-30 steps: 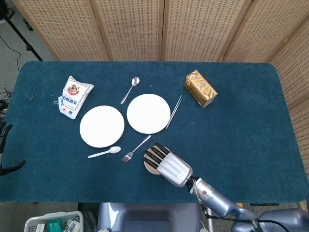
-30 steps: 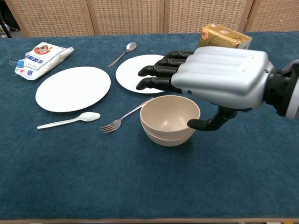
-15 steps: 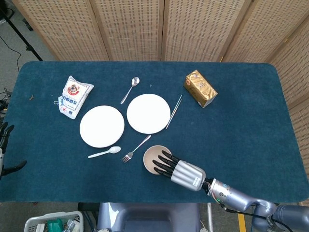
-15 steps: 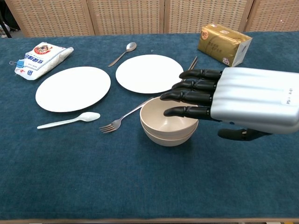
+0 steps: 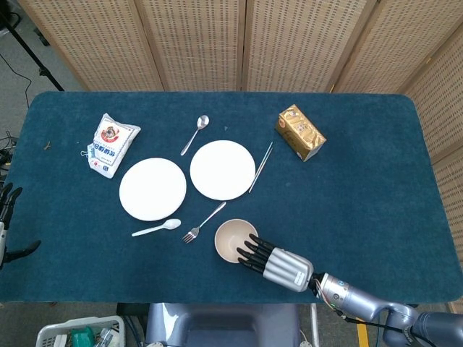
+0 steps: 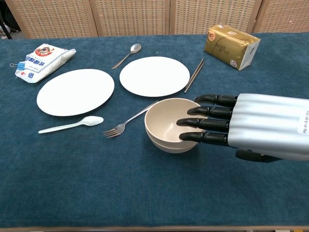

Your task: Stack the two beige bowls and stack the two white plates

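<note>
beige bowls (image 6: 170, 124) sit nested; right hand (image 6: 260, 126) beside them, fingers (image 6: 205, 124) straight, slightly apart, holding nothing.

Beige bowls (image 6: 166, 126) nested; white plates (image 6: 76, 91) side by side

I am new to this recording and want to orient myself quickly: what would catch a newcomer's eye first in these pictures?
First, the large silver right hand at the near right, its black fingers stretched flat over the rim of the stacked beige bowls and holding nothing. Next, the two white plates lying side by side, unstacked, behind the bowls. The gold carton at the far right also stands out against the blue tablecloth.
</note>
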`<state>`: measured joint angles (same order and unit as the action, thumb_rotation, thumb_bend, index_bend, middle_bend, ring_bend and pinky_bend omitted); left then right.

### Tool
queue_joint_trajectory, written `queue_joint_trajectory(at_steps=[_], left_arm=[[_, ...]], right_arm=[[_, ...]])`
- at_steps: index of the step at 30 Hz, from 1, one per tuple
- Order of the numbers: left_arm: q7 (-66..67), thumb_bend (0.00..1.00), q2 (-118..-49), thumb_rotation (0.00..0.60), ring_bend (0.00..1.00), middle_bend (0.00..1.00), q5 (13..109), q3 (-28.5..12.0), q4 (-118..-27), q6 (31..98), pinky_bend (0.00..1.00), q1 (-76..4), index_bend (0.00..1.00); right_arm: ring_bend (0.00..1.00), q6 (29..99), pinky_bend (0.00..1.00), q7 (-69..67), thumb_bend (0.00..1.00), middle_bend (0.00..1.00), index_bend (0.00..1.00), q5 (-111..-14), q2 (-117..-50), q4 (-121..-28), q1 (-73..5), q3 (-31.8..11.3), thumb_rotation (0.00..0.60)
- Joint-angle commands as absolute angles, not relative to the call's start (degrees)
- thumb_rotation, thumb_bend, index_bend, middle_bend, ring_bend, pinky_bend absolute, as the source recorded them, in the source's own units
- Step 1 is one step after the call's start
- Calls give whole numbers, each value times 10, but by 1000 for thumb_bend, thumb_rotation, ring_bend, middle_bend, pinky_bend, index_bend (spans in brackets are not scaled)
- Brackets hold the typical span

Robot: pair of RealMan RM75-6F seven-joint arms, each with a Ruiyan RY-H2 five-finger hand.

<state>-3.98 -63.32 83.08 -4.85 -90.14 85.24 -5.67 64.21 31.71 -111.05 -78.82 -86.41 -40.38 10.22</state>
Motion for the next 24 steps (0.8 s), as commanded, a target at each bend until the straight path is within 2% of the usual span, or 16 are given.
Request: queue_joint_trajectory(at_steps=[1,15,24], left_arm=[[-40,68,-633,600,0,0,831,-48,-901,853,0,-57,0],[-45,67,-631,600,0,0,830,-49,-902,853,0,-56,0],[-45,68,-631,600,0,0,829,-49,-901,852,0,-56,0]], right_arm=[[0,639,0,317,436,0,0,-1111,-793,-860,-401,99,600],[0,625,0,327,435,0,0,-1103,-817,-833,-392,81,600],[0,654,0,327,436,0,0,-1119,-789,-869,-391,64,600]])
